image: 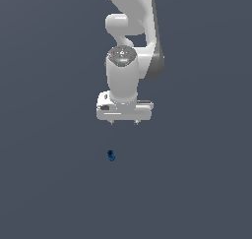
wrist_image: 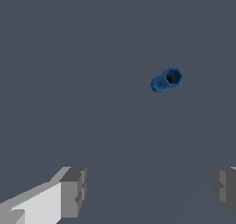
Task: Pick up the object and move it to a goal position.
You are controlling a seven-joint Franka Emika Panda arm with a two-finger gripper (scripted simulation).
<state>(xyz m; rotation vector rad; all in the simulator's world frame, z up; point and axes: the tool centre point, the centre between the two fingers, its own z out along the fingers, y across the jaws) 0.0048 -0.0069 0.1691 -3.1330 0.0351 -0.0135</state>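
Starting at the exterior view's left, there is only bare grey bench (image: 44,184), nothing resting on it and no goal marker that I can make out anywhere. Moving toward the middle, the object (image: 111,156) lies alone on the bench: a tiny dark-blue bolt-like piece, far smaller than my hand. It sits below me in that view and slightly toward the exterior view's left of my centre line, well apart from me and touched by nothing. Further right is my own gripper (image: 124,122), hanging off the white arm (image: 129,31) with my jaws pointing down, spread wide and holding nothing.

My wrist view agrees. The object (wrist_image: 166,80) shows end-on, its blocky head toward the camera, out ahead of my fingertips (wrist_image: 73,193) rather than between them; the two pads stand far apart at the frame's edges with only bench between.

So I judge the task barely begun. No grasp is made and no lift. What remains is everything: centre myself over the piece, descend, close on it, raise it, and carry it to the goal.
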